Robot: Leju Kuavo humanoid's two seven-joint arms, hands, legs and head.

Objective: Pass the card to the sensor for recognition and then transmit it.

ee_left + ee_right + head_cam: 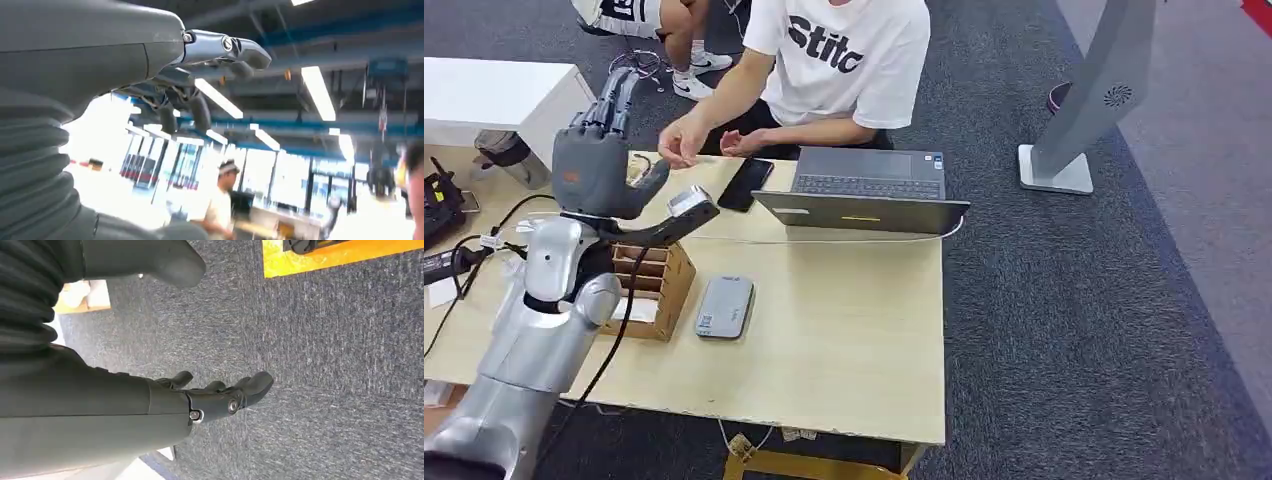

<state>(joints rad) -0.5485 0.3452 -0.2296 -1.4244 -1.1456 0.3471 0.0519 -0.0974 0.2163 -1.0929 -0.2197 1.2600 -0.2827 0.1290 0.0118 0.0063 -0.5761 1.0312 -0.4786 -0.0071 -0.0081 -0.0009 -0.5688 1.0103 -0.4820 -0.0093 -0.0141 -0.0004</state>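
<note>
Below the raised left hand (596, 165), whose fingers are being held apart and empty, a wooden slotted box (646, 288) is standing on the table (844, 330); no card can be made out. A grey flat device (724, 307), probably the sensor, is lying just beside the box, its long axis pointing away from the robot. The right hand (210, 397) is hanging over carpet, loosely open and empty, so the left is judged nearer.

I had the left arm (544, 300) bent up at the elbow, its left hand (599, 150) raised with the palm turned away, fingers (616, 95) straight and apart, thumb (652, 180) out to the side, holding nothing. The right hand (215, 395) hung downward, fingers loosely extended and empty.
</note>
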